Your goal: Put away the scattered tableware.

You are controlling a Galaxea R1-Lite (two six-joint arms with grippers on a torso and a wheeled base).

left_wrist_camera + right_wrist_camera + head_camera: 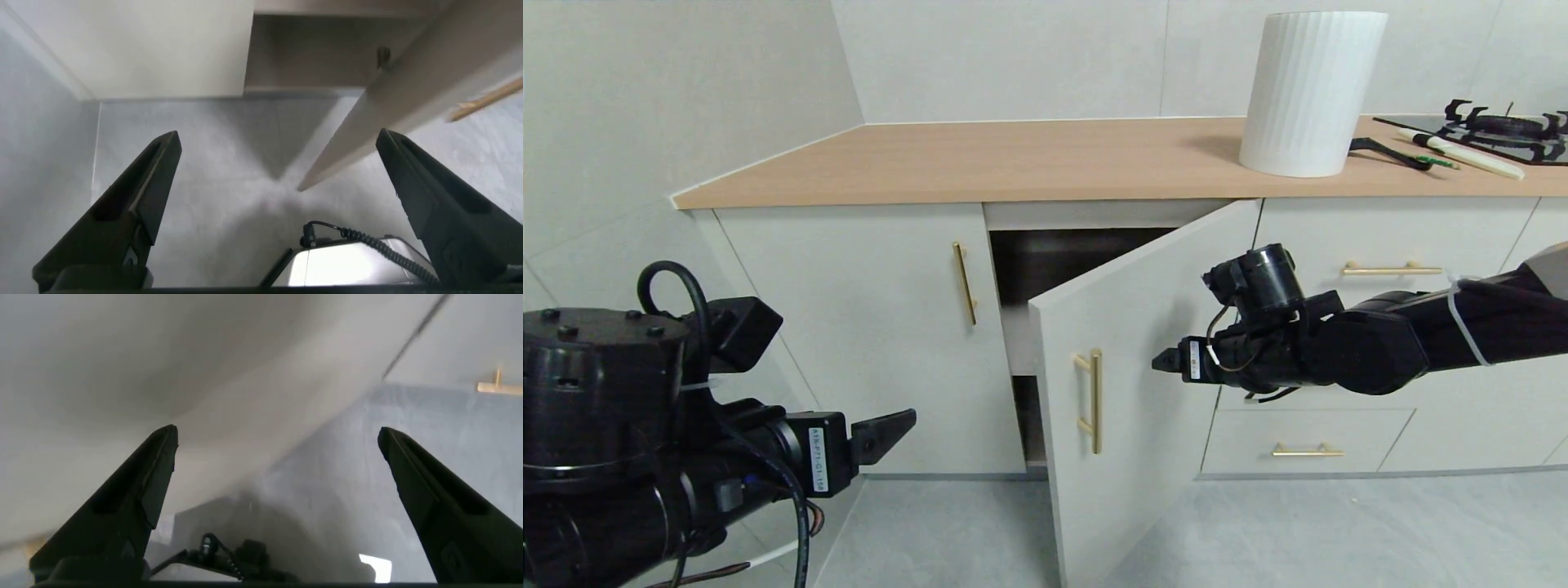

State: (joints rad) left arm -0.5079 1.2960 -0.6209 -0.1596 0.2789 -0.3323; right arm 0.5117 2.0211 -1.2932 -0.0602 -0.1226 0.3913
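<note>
Scattered utensils lie on the wooden countertop [1013,159] at the far right: a black-handled tool [1390,152], a cream-handled utensil [1474,157] and a small green piece [1439,162]. The cabinet door [1131,343] below the counter stands half open, with a gold handle [1093,400]. My right gripper [1166,360] is held just to the right of that door's face, open and empty [278,434]. My left gripper [882,435] is low at the left, in front of the closed door, open and empty [278,143].
A tall white ribbed container [1311,90] stands on the counter beside the utensils. A black gas hob [1503,126] is at the far right. Drawers with gold handles [1392,268] sit behind my right arm. Grey floor [1258,531] spreads below.
</note>
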